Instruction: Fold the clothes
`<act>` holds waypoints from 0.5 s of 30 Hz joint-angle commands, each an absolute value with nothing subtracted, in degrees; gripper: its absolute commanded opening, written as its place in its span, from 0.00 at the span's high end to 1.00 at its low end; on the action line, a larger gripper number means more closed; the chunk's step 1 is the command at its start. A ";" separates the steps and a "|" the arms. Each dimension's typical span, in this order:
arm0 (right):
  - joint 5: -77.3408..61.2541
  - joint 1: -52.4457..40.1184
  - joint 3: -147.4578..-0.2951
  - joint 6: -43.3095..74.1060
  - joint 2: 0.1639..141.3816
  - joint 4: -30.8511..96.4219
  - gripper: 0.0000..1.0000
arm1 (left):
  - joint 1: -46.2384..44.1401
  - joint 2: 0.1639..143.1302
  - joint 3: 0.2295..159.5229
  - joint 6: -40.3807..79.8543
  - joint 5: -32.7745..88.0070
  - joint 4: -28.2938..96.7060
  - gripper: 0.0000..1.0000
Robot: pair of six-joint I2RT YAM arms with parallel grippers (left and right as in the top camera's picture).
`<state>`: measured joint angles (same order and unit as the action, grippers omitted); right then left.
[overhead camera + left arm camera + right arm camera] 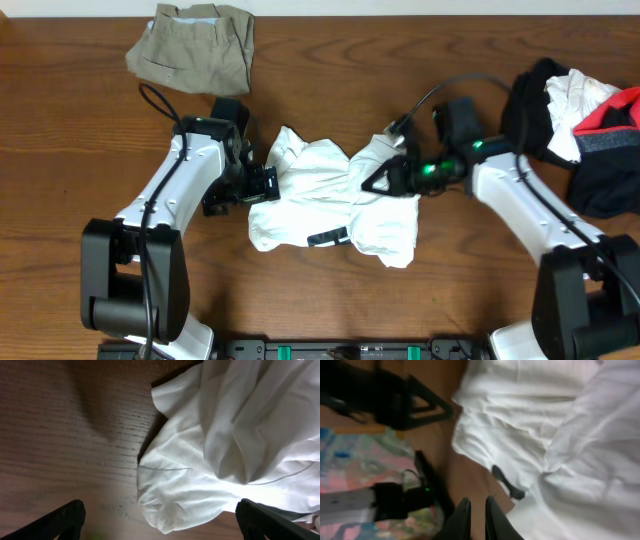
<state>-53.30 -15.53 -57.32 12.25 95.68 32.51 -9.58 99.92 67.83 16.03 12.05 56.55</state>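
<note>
The clothes' large white top (330, 195) lies crumpled in the middle of the table, its black rectangular mark (328, 238) near the front edge. My left gripper (262, 185) stands wide open at the top's left edge. In the left wrist view a rounded fold of white fabric (200, 460) reaches down between the left gripper's spread fingers (65, 520). My right gripper (385, 176) hovers over the top's right part. Its fingers (462, 520) are nearly together, with only bare wood in the slit and nothing held. The white cloth (545, 435) and black mark (509, 482) lie just beyond them.
A folded khaki piece (195, 45) lies at the back left. A heap of black, white and red garments (580, 120) sits at the right edge. Bare wooden table (450, 290) shows in front of the top, between the two arm bases.
</note>
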 commanded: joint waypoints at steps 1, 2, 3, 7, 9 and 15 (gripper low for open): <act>-52.53 -17.67 -50.85 16.73 97.23 27.27 0.90 | -9.50 100.31 67.51 15.29 12.43 56.88 0.02; -52.51 -18.11 -48.66 18.85 97.38 24.56 0.90 | -9.50 100.31 67.51 15.29 12.40 56.90 0.02; -52.51 -18.39 -46.57 20.67 97.51 21.89 0.90 | -9.50 100.31 67.51 15.27 12.40 56.93 0.02; -52.51 -18.96 -38.68 25.87 97.51 14.48 0.88 | -9.50 100.31 67.51 15.27 12.40 56.88 0.02; -52.51 -19.20 -35.77 27.57 97.51 12.16 0.88 | -9.50 100.31 67.51 15.27 12.40 56.86 0.02; -53.08 -21.06 -31.00 29.34 97.51 11.60 0.92 | -9.50 100.31 67.51 15.29 12.43 56.73 0.02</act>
